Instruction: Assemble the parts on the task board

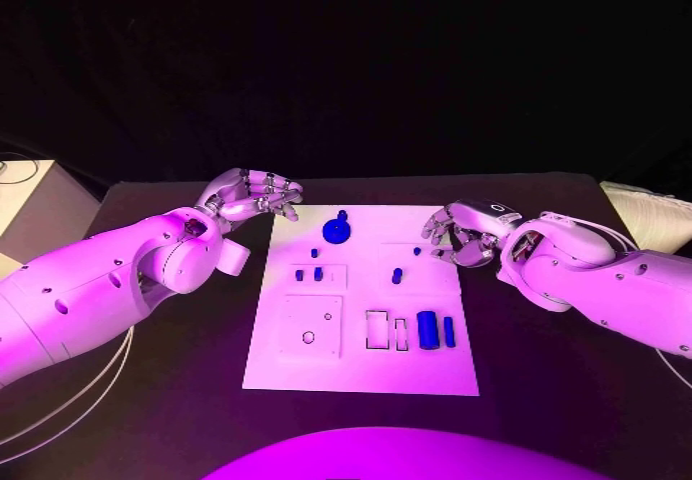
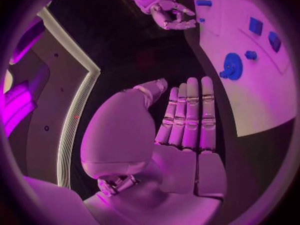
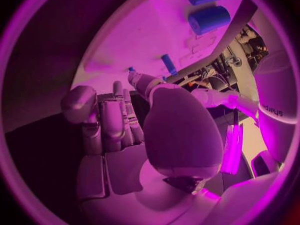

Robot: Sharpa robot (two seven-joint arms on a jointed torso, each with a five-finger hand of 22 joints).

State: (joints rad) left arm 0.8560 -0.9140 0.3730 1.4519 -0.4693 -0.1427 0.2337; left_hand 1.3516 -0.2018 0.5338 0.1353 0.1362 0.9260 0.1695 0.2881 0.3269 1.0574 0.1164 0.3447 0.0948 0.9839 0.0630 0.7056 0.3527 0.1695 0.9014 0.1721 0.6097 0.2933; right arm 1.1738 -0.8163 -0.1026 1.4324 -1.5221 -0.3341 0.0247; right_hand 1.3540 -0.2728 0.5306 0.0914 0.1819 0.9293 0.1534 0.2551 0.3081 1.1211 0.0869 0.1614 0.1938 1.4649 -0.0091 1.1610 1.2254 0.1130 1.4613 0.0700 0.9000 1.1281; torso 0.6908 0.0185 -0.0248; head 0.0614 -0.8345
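The left hand (image 1: pixel 254 195) hovers just off the far left corner of the task board (image 1: pixel 289 365), fingers loosely apart, grasping nothing. The right hand (image 1: pixel 462 234) hangs at the board's right edge, fingers curled inward, empty. Blue parts (image 1: pixel 427 324) lie on the board; a round one (image 1: pixel 336 231) sits near its far edge.
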